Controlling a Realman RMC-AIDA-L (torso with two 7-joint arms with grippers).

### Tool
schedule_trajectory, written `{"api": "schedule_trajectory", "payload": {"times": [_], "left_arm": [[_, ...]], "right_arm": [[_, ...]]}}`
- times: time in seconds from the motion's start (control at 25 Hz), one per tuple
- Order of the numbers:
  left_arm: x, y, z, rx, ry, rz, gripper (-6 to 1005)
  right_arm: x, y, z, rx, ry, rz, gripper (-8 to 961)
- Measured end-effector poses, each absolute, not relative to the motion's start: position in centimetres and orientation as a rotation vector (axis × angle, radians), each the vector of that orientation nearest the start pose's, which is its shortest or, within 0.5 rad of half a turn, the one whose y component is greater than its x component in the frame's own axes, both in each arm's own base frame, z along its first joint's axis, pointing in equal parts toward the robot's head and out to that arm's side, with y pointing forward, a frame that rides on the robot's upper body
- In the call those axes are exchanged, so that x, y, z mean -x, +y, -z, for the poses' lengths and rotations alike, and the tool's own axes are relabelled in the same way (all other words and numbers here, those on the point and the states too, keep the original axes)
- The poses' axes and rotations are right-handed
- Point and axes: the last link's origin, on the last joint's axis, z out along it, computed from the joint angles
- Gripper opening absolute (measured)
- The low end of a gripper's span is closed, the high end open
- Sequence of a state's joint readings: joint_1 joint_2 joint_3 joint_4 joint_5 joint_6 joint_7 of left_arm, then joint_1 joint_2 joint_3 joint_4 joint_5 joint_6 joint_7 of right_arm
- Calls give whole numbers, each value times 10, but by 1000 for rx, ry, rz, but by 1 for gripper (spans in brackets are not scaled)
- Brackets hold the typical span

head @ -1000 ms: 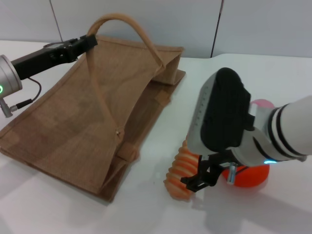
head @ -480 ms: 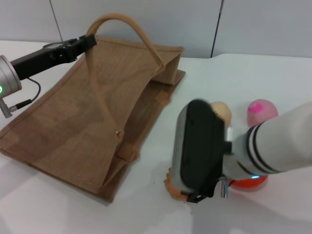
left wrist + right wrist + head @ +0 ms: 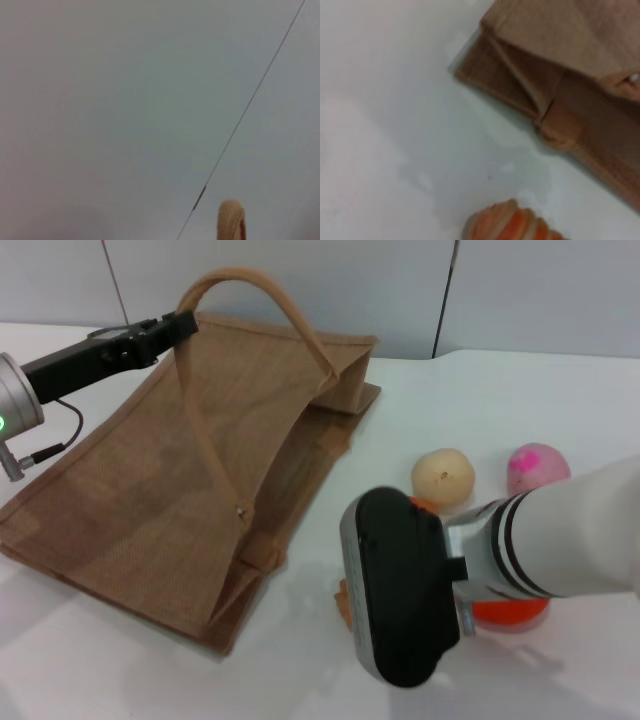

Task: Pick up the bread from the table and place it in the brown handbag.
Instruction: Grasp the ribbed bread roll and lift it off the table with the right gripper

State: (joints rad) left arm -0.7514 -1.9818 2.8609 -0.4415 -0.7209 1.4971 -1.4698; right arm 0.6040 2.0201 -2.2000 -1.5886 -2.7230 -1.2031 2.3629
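Observation:
The brown handbag (image 3: 190,470) lies on the white table (image 3: 90,680) with its mouth facing right. My left gripper (image 3: 172,328) holds one looped handle (image 3: 240,280) up at the far left, which keeps the mouth open. The handle's top also shows in the left wrist view (image 3: 231,221). The bread is almost hidden under my right arm's black wrist housing (image 3: 395,585); only an orange edge (image 3: 342,602) shows just right of the bag's near corner. The right wrist view shows the bread's striped end (image 3: 512,225) close below the camera. The right gripper's fingers are hidden.
A round pale bun (image 3: 443,477), a pink round item (image 3: 537,468) and an orange fruit (image 3: 512,612) sit on the table right of the bread, close to my right arm. The bag's folded corner (image 3: 555,125) lies near the bread.
My right arm has turned its wrist over the bread, so its housing now covers nearly all of it. The bun has come into view. The left arm has not moved.

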Motion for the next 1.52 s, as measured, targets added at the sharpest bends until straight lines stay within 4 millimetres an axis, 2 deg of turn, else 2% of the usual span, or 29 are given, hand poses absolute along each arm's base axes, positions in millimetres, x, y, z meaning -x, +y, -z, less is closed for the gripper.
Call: {"api": "schedule_trajectory", "payload": {"times": [0.24,0.56,0.88,1.52], "left_arm": [[280,387,-61,2159,-1002,1047,121],[279,388,-61,2161,-1001,1049,121],[279,388,-61,2160,-1003,1049,120],[278,388,-61,2163,-1002,1053,120]], "right_arm": [[-108,288,106,2648,-802,778,891],[-109,286,119,2522,-1030,835,892],[-118,292,127,2498,-1090,933,891],[-120,285,142,2483,-1190,942,892]]}}
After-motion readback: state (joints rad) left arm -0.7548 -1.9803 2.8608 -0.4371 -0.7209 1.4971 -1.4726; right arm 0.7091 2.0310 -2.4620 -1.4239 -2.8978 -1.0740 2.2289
